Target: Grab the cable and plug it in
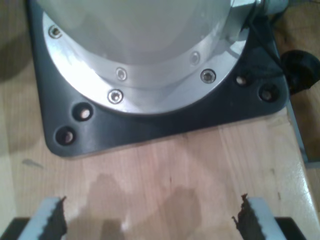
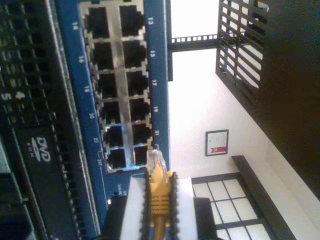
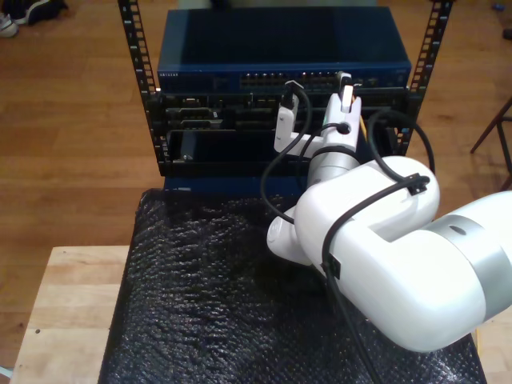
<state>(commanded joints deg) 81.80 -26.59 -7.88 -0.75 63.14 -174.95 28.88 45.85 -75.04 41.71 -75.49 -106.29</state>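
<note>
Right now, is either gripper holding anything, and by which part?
My second gripper holds the cable by its yellow boot, just behind the clear plug. My first gripper holds nothing.

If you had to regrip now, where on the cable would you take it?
On the ribbed yellow boot just behind the clear plug, from behind along the cable, as my second tool has it. That probably leaves the plug tip free to enter the switch ports.

My second hand (image 2: 159,200) is clamped; my first hand (image 1: 150,220) gapes.
</note>
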